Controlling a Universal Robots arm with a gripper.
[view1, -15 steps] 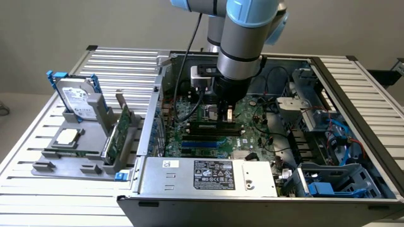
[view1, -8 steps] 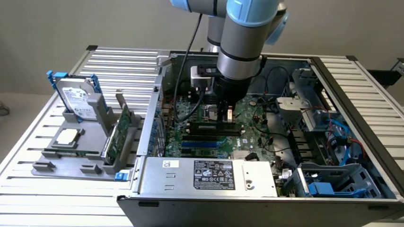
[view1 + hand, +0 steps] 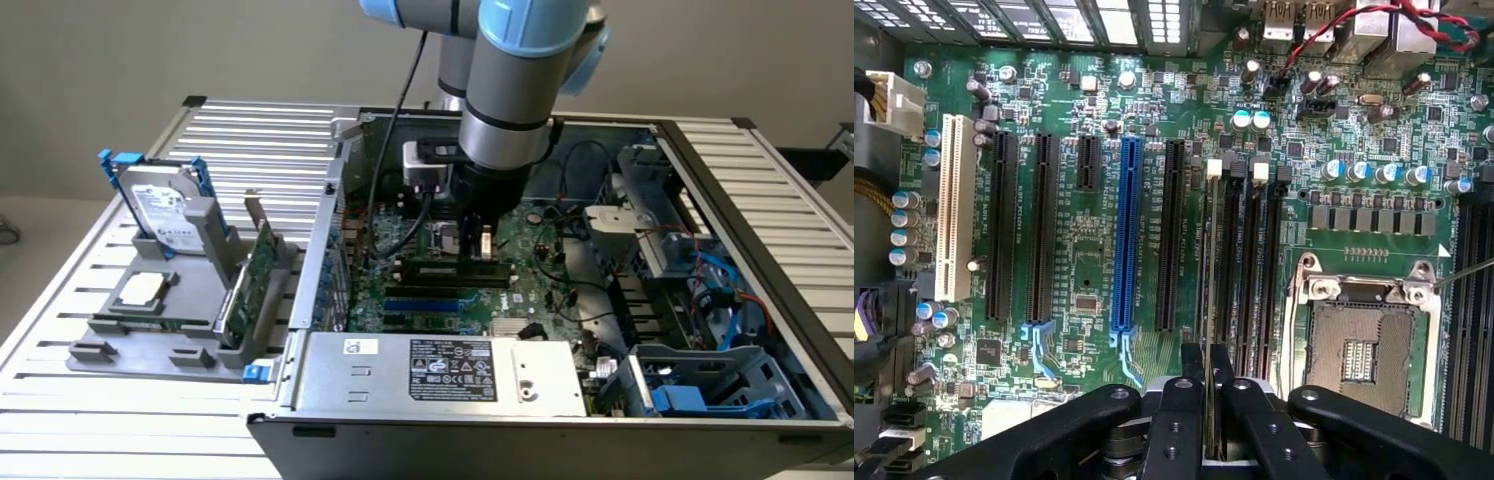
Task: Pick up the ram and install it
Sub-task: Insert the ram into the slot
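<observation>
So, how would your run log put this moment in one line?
pincer: shut on ram | position: edge-down over memory slots | seated: cannot tell

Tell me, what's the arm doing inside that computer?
Gripper shut on ram. Ram edge-on, lined up with the memory slots beside the socket. Seated or not, cannot tell. Nothing seen in the way.

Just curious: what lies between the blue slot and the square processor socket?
Wrist view: a black slot, then memory slots, with the gripped ram edge-on above them.
</observation>
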